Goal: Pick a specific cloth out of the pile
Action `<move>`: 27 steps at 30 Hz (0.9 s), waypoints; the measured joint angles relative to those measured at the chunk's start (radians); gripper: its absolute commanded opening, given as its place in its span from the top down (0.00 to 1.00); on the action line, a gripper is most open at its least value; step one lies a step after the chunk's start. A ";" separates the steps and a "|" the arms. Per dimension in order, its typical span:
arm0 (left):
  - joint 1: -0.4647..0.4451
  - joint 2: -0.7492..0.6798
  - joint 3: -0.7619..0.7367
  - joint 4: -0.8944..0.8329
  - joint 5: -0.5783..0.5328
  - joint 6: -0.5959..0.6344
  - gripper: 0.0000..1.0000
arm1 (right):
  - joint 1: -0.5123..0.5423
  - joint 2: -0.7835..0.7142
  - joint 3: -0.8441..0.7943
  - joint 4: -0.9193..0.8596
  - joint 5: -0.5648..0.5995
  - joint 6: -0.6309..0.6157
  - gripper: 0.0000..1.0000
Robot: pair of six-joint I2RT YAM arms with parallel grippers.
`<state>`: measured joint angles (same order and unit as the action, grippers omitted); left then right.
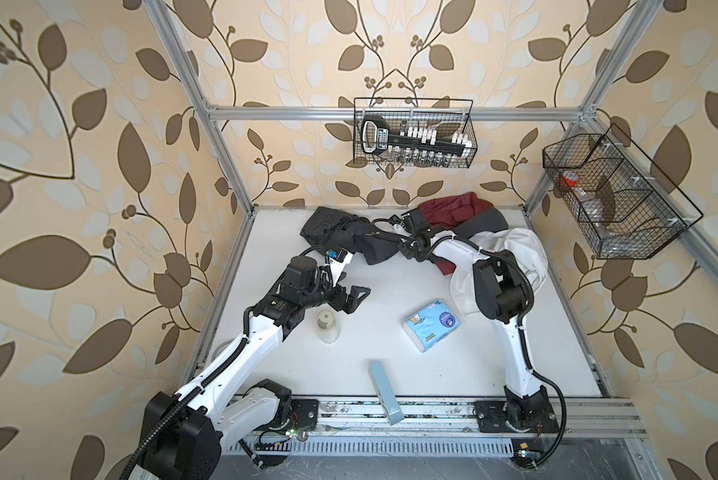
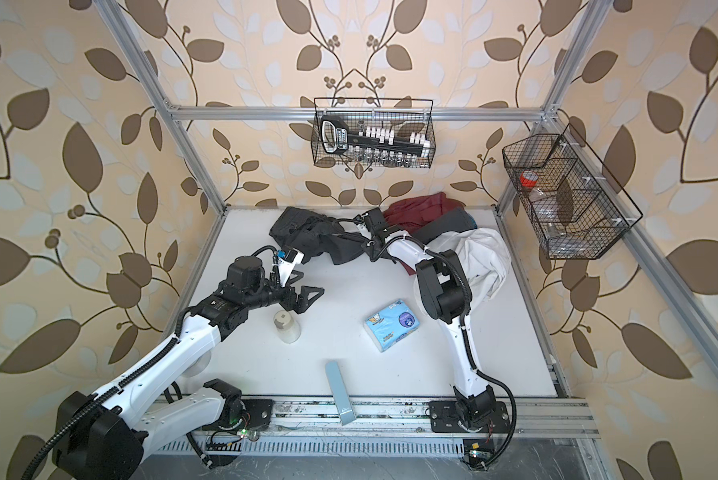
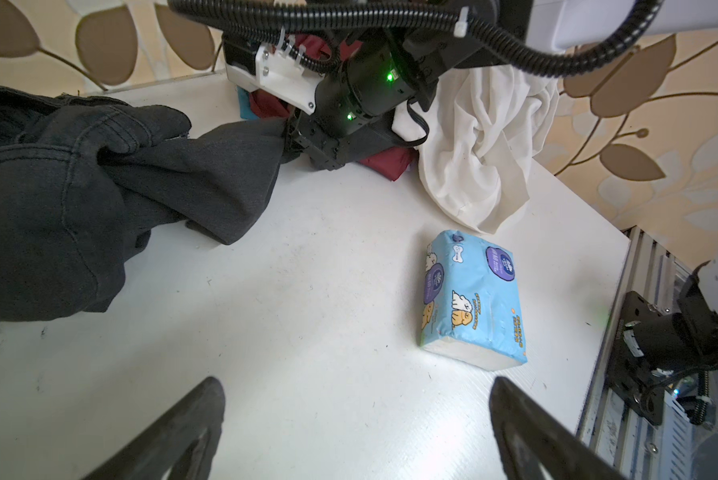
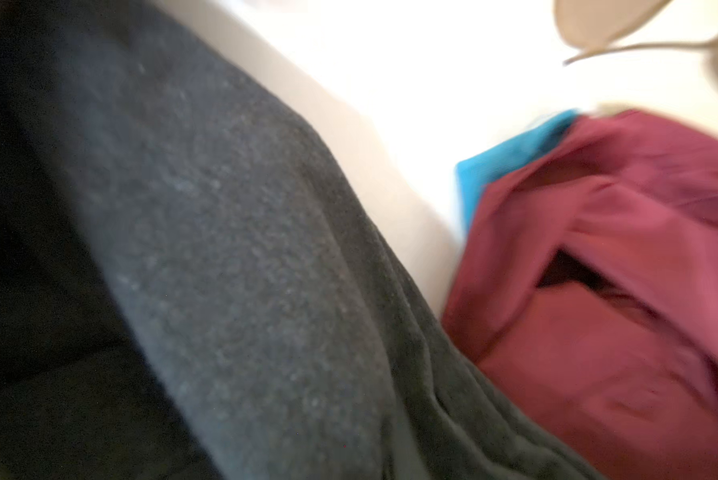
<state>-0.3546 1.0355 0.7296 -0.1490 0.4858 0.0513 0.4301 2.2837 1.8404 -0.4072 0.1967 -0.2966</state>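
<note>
The cloth, charcoal-grey knit, lies stretched at the back middle of the table. My right gripper is shut on its end, and the left wrist view shows the cloth drawn taut into that gripper. In the right wrist view the cloth fills the left part of the frame and hides the fingers. The pile sits at the back right: maroon cloth, white cloth and a bit of blue. My left gripper hovers open over bare table.
The cloth's black seamed part bunches at its far left end. A blue tissue pack, a pale jar and a light-blue box lie on the table. Wire baskets hang on the frame.
</note>
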 measured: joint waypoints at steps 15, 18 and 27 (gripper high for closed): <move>0.000 -0.002 0.000 0.000 0.000 0.000 0.01 | 0.012 -0.264 0.032 0.098 0.129 -0.011 1.00; 0.000 -0.003 0.000 0.000 0.000 0.000 0.01 | 0.035 -0.306 0.061 0.137 0.125 -0.011 1.00; 0.000 -0.023 0.000 0.000 -0.003 -0.001 0.01 | 0.153 -0.303 0.354 0.211 0.010 -0.005 1.00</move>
<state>-0.3546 1.0130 0.7296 -0.1486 0.4828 0.0505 0.5831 1.9812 2.1944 -0.1959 0.2070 -0.3019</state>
